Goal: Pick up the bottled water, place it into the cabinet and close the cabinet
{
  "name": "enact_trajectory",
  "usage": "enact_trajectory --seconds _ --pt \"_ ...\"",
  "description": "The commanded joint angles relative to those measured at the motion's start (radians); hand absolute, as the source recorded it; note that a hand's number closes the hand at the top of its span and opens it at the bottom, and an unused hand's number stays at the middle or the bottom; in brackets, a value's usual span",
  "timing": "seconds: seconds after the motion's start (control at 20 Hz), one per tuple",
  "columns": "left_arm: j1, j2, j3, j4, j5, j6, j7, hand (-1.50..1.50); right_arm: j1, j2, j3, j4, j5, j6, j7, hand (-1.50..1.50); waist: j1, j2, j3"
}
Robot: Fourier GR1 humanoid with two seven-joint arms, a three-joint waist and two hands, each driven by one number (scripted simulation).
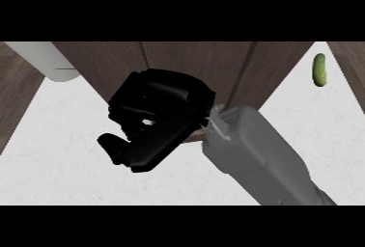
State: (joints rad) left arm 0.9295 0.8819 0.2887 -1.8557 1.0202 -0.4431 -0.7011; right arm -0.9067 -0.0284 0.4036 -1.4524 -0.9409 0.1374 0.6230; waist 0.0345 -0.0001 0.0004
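The right hand (157,120) hangs low in front of the dark wood cabinet (192,58), its grey forearm (264,159) coming in from the lower right. The hand reads as 1 black mass from this angle, so I can't tell whether it's open, closed or wrapped round anything. The left hand isn't in view.

The bottled water (53,62), prob. the pale cylinder at upper left, is cut off by the top of the view. It sits at the cabinet's left edge, well apart from the hand. I can't tell if it's inside the cabinet or just beside it on the white counter (71,169). A green pickle (319,70) lies on the counter at far right, away from everything.

Risks from here, as I judge them:
1. The hand blocks most of the cabinet front, so the head view can't confirm door position. A closing push could land on the wrong panel or slide off an edge.
2. If the bottle sticks out past the opening, a swinging door could hit it, tipping it or leaving the door ajar.
3. A wide sweep to the left by hand or forearm could knock the bottle, since a cylinder rolls easily.
4. The pickle is low risk, being too far off.
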Motion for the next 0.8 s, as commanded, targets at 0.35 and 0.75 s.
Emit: enact_trajectory --seconds 0.35,0.75 --pt "-0.001 -0.127 0.040 0.003 -0.047 -0.100 0.040 -1.50 -0.026 -0.077 -0.169 0.272 0.111 0.195 -0.174 1.50 -0.005 0.003 0.000" --pt "-0.013 -0.135 0.119 0.010 -0.032 -0.158 0.104 -1.50 -0.137 -0.051 -0.217 0.375 0.253 0.182 -0.320 1.50 0.000 0.003 -0.001"
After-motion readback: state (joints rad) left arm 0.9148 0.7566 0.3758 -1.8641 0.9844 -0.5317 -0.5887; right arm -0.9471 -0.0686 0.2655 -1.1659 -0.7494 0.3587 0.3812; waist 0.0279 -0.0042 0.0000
